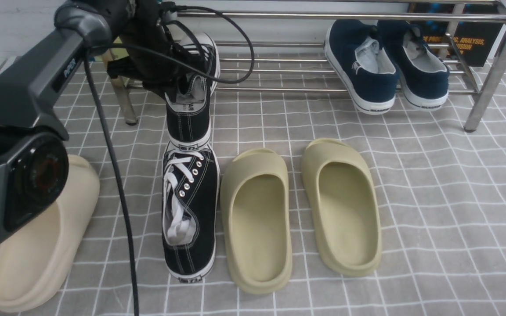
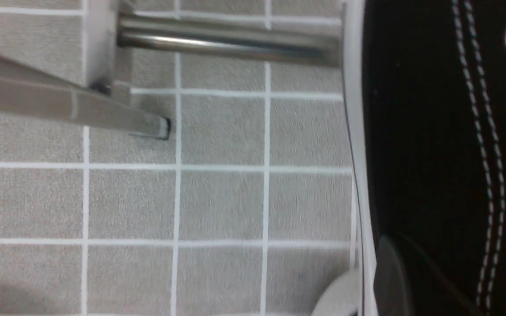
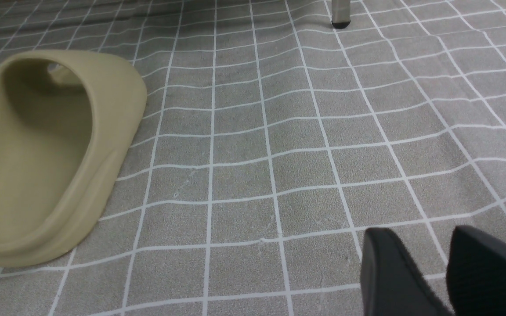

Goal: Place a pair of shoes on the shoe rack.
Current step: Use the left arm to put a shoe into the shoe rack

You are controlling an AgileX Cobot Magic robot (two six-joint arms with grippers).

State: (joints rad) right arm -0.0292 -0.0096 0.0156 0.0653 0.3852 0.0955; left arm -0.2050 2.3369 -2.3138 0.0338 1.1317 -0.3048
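Left gripper (image 1: 169, 85): jaws clamped on the collar of one black sneaker (image 1: 189, 118), raised, its toe beyond the jaws at the lower bars of the shoe rack (image 1: 301, 89). Second black sneaker (image 1: 191, 210): flat on the checked cloth, just below the jaws. Right gripper (image 3: 424, 245): jaws part open, empty, over bare cloth; olive slipper (image 3: 51, 166) well apart from them.

Matt weave and smooth white rubber on the black canvas low-top sneakers (image 1: 190, 210), mirror-bright metal on the far chrome-tube shoe rack (image 1: 323, 16), smooth matt foam on the olive slippers (image 1: 257, 219), grainy cloth in the grey white-checked floor covering (image 1: 433, 197).
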